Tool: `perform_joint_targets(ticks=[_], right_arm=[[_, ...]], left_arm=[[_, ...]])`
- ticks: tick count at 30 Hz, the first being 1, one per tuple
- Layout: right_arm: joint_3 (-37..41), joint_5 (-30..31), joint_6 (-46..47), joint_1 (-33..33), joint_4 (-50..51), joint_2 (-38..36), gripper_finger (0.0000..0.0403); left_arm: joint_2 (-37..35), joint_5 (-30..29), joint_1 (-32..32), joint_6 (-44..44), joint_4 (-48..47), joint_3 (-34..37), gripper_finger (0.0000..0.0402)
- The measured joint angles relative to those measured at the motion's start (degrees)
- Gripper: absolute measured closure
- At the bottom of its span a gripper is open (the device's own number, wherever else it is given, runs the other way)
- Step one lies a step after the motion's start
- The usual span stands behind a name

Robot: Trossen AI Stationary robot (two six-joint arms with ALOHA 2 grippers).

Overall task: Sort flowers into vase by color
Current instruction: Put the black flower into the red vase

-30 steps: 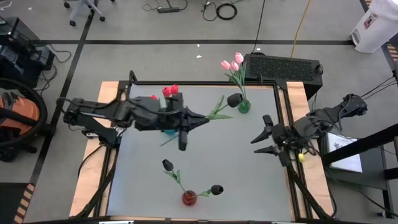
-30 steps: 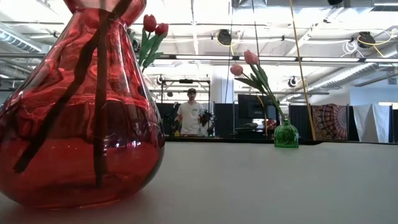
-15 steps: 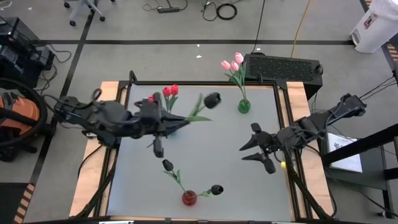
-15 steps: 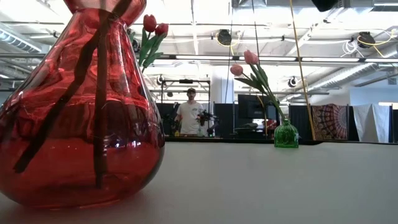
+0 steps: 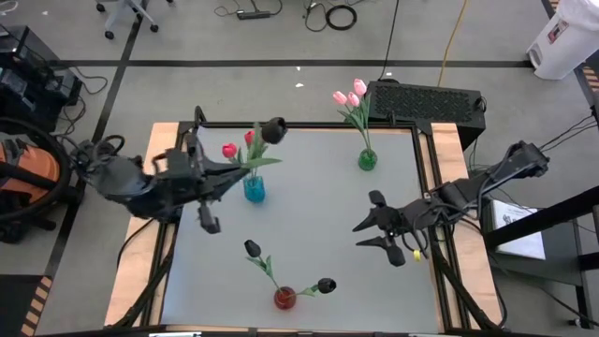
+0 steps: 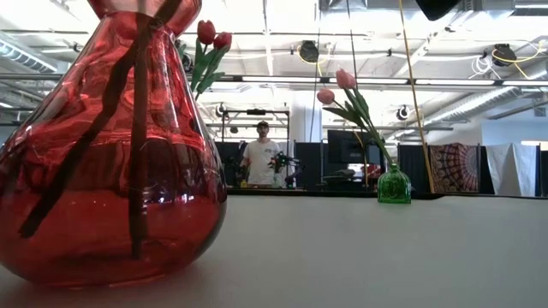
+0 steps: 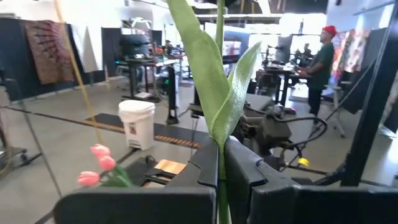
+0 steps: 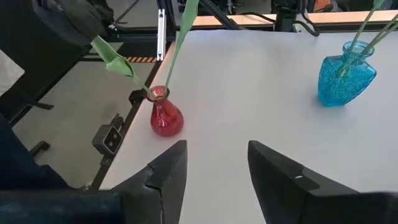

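High view, looking straight down on a grey desk [image 5: 309, 215] with a dark arm at each side. Nearest, at the six o'clock edge, a small red vase [image 5: 284, 299] holds two black tulips [image 5: 325, 285], their bud heads leaning toward ten and three o'clock. In the low view this red vase [image 6: 107, 145] fills the near side, with dark stems crossing inside it.

Toward four o'clock, the right tool [image 5: 374, 223] hovers over the desk with its two fingers spread apart and nothing between them. Its wrist view shows the same: the two dark fingers [image 8: 166, 174] stand well apart over bare desk, with the red vase [image 8: 166, 116] and a blue vase [image 8: 346, 73] beyond.

Toward ten o'clock, the left tool [image 5: 227, 169] is clenched on the green stem of a third black tulip [image 5: 273, 130], held up beside the blue vase [image 5: 254, 188]. Its bud points between one and two o'clock. The left wrist view shows the stem and long leaves [image 7: 219, 93] rising from between the closed fingers. The blue vase holds red tulips [image 5: 230, 150].

Farthest, near one o'clock, a green vase [image 5: 367, 160] holds pink tulips [image 5: 351, 96]. Beyond the desk, the low view shows a person [image 6: 259, 161] standing in the room.
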State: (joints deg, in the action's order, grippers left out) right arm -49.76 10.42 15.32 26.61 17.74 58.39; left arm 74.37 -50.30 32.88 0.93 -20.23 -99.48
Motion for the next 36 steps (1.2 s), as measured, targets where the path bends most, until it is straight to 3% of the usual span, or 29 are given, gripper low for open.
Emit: perform_joint_targets(ticks=[14, 17, 23, 28, 36], right_arm=[[0.0, 0.0, 0.0, 0.0, 0.1, 0.3, 0.0241], [0.0, 0.0, 0.0, 0.0, 0.1, 0.3, 0.0241], [0.0, 0.0, 0.7, 0.0, 0.1, 0.3, 0.0241], [0.0, 0.0, 0.5, 0.0, 0.1, 0.3, 0.0241], [0.0, 0.0, 0.5, 0.0, 0.1, 0.2, 0.0241]], left_arm=[[-5.0, -24.9, 16.6, -0.8, -9.5, 0.0, 0.0393], [-5.8, -31.2, 20.6, -4.6, -14.6, 0.0, 0.0393], [-7.3, -39.6, 29.1, -24.9, -34.8, 0.0, 0.0393], [-7.3, -39.6, 32.4, -45.1, -52.0, 0.4, 0.0393], [-7.6, -39.6, 32.9, -69.1, -68.8, 5.3, 0.0393]])
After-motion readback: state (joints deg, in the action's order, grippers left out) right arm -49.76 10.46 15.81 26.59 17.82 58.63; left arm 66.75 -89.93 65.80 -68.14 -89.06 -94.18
